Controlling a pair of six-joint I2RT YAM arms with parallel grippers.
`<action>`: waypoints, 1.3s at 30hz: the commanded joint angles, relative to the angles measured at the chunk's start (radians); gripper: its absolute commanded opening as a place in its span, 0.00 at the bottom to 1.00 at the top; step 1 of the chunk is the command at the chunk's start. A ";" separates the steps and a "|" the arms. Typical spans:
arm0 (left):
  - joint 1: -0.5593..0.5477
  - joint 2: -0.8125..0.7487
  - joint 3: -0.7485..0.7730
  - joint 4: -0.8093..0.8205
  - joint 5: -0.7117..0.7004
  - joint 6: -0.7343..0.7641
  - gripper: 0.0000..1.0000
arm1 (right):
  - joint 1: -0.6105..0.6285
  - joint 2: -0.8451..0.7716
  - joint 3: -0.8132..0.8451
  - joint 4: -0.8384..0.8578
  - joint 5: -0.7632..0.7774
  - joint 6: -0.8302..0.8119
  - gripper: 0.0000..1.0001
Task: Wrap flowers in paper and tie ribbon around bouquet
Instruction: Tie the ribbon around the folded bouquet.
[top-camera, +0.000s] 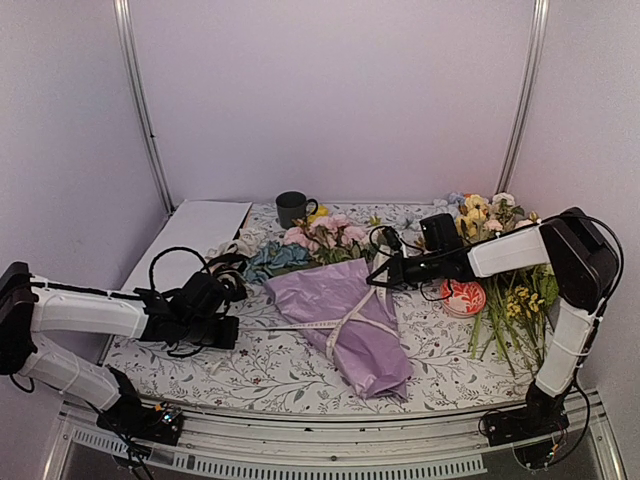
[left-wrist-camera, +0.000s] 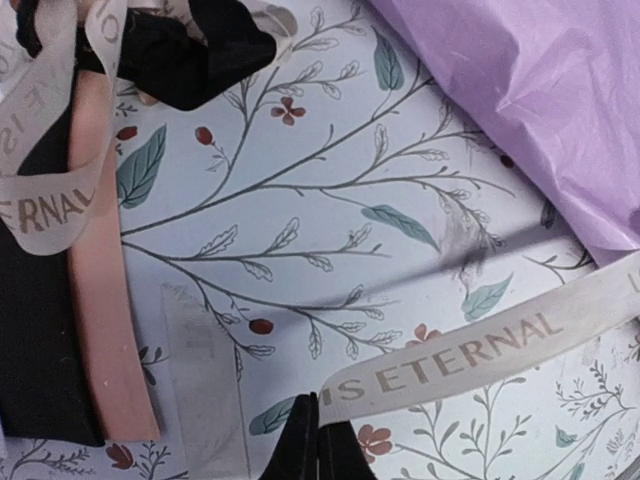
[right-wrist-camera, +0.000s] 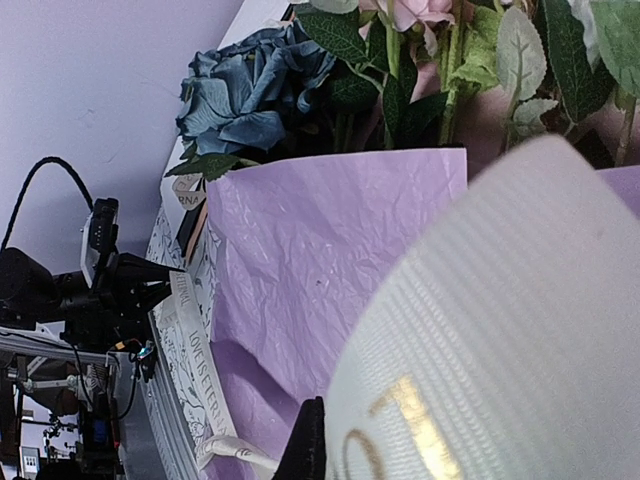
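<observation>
The bouquet (top-camera: 345, 325) lies across the middle of the table, a cone of lilac paper (right-wrist-camera: 300, 250) with the flowers (top-camera: 320, 238), pink and blue with green leaves, at its far wide end. The cream ribbon (top-camera: 350, 318) with gold lettering crosses the cone. One end runs left along the cloth to my left gripper (left-wrist-camera: 318, 400), which is shut on the ribbon (left-wrist-camera: 480, 350) tip. Just above the cone's upper right edge, my right gripper (top-camera: 376, 276) is shut on the other end. That part of the ribbon (right-wrist-camera: 520, 330) fills the right wrist view and hides one finger.
A dark mug (top-camera: 293, 208) stands at the back and a flat white sheet (top-camera: 205, 225) lies back left. A coiled tan-and-dark ribbon bundle (left-wrist-camera: 90, 250) sits by my left gripper. Loose long-stemmed flowers (top-camera: 510, 300) and a red disc (top-camera: 463, 297) lie on the right.
</observation>
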 joint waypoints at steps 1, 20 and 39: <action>0.013 -0.016 -0.014 0.038 -0.009 -0.002 0.00 | -0.007 0.004 0.019 -0.030 -0.005 -0.035 0.00; 0.017 -0.005 0.026 0.088 -0.026 0.038 0.00 | 0.011 0.037 0.098 -0.086 -0.008 -0.039 0.00; 0.717 -1.084 -0.370 -0.334 -0.087 -0.367 0.00 | -0.468 -0.375 -0.247 -0.483 0.191 -0.116 0.00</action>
